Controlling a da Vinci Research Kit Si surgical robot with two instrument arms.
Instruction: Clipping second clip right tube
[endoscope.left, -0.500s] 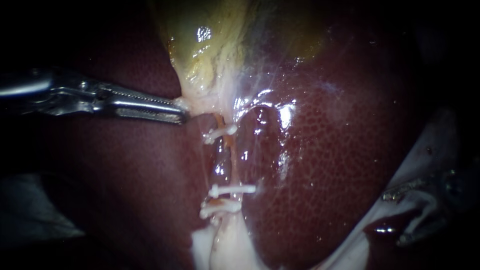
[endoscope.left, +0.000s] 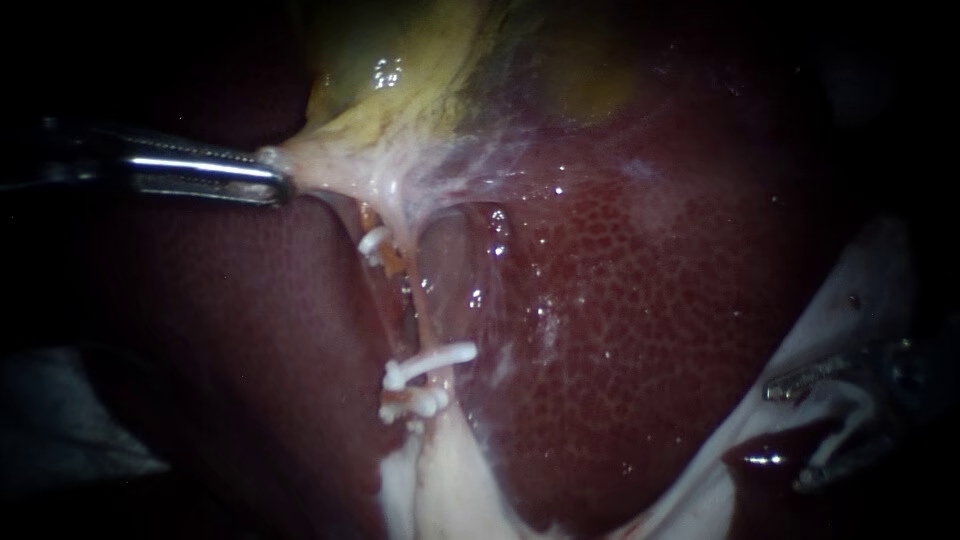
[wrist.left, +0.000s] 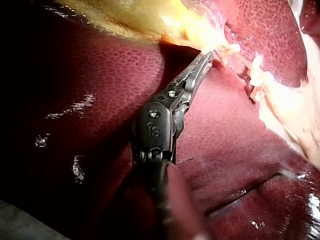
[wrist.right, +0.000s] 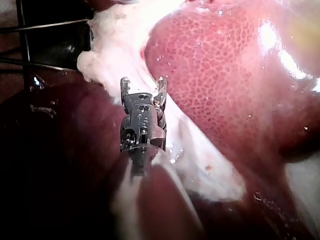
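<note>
My left instrument (endoscope.left: 272, 180) comes in from the left, its jaws shut on the pale neck tissue (endoscope.left: 320, 165) of the yellowish gallbladder (endoscope.left: 420, 80), which is stretched toward the left. The left wrist view shows the same hold by my left instrument (wrist.left: 207, 56). A thin tube (endoscope.left: 418, 310) runs down from that tissue over the liver (endoscope.left: 650, 300). One white clip (endoscope.left: 375, 240) sits near its upper end, and two white clips (endoscope.left: 430, 362) lie close together lower down. My right instrument (endoscope.left: 792, 435) rests far off at the lower right; its jaws stand open and empty (wrist.right: 143, 82).
A white band of fatty tissue (endoscope.left: 880, 280) lies under my right instrument and appears again in the right wrist view (wrist.right: 115, 40). More pale tissue (endoscope.left: 440, 480) spreads below the lower clips. Dark liver lobe (endoscope.left: 200, 330) fills the left side.
My left instrument has pulled the gallbladder neck up and to the left, stretching the tissue and tube; the upper clip moved left with it. My right instrument has not moved.
</note>
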